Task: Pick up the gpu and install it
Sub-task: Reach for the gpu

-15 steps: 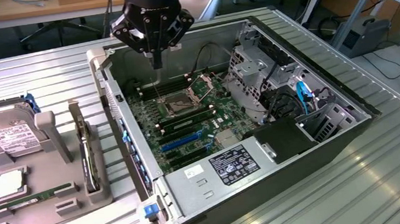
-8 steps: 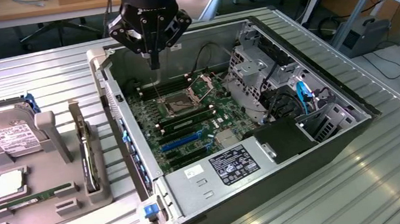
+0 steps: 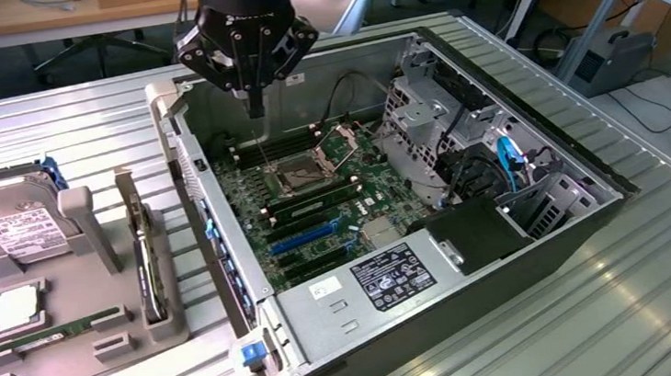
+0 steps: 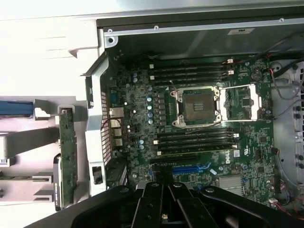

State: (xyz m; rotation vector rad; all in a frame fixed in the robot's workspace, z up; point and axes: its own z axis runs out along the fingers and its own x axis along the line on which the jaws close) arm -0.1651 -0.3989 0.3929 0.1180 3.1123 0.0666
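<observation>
A white DELL logo (image 4: 227, 158) stands on the motherboard (image 4: 142, 118), beside the blue slot (image 4: 190, 168). The print on the hard drive's white label (image 3: 22, 232) and on the case's black label (image 3: 387, 277) is too small to read.

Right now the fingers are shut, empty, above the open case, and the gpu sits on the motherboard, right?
No. The gpu stands on edge in the grey holder outside the case, as the exterior view shows. The fingers are shut and empty above the case.
</observation>
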